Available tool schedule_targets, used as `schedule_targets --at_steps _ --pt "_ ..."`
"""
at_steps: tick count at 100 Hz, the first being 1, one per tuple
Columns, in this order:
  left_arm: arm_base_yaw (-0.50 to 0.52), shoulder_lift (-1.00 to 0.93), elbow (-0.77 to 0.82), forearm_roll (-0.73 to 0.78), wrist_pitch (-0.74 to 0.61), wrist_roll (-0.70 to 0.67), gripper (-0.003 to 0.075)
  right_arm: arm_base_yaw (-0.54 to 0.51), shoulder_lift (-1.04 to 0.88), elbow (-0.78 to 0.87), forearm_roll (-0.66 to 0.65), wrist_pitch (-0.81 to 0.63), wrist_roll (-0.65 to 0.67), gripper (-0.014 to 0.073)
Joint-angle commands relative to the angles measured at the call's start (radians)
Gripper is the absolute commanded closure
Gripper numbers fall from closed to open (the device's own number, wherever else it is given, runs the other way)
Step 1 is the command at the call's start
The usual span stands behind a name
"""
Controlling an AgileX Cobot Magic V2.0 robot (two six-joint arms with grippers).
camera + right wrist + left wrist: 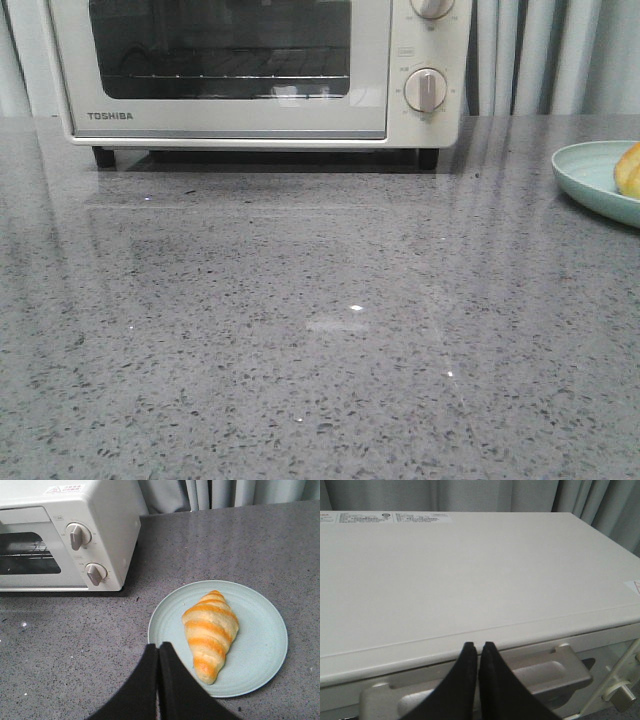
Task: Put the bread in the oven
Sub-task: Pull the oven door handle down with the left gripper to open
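1. While neither arm shows in the front view, the left gripper (476,646) hangs over the front edge of the oven (230,75), its black fingers pressed together and holding nothing, tips just above the metal door handle (540,677).
2. Over on the other side, the right gripper (158,647) hovers above the grey stone table (300,330), fingers likewise closed and bare, pointing at the near rim of the mint plate (260,605).
3. On that plate lies the bread (211,632), golden with pale bands (only its edge shows in the front view).
4. To the oven's right stands the plate; the oven door is closed, two knobs (80,535) beside its window, grey curtains (540,50) behind.
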Motion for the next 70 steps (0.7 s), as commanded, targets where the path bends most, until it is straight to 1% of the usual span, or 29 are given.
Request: schedule_targets --at_steps 1,21,44,54,70 --pt "0.014 -0.021 -0.038 0.004 -0.077 -0.001 0.0741 -0.001 0.014 -0.032 -0.005 -0.065 -0.008 0.0661" --pt "0.036 0.015 -0.038 -0.007 -0.05 -0.001 0.0741 -0.001 0.014 -0.032 -0.005 -0.064 -0.008 0.0661" --pt "0.036 0.022 -0.038 -0.037 0.076 -0.001 0.0741 -0.001 0.014 -0.032 -0.005 -0.064 -0.008 0.0661" --pt "0.019 0.022 -0.03 -0.056 0.156 -0.001 0.0741 -0.001 0.014 -0.032 -0.005 -0.064 -0.008 0.0661" --pt "-0.059 0.005 0.064 -0.069 0.16 -0.001 0.0741 -0.001 0.014 -0.032 -0.005 -0.059 -0.008 0.0661"
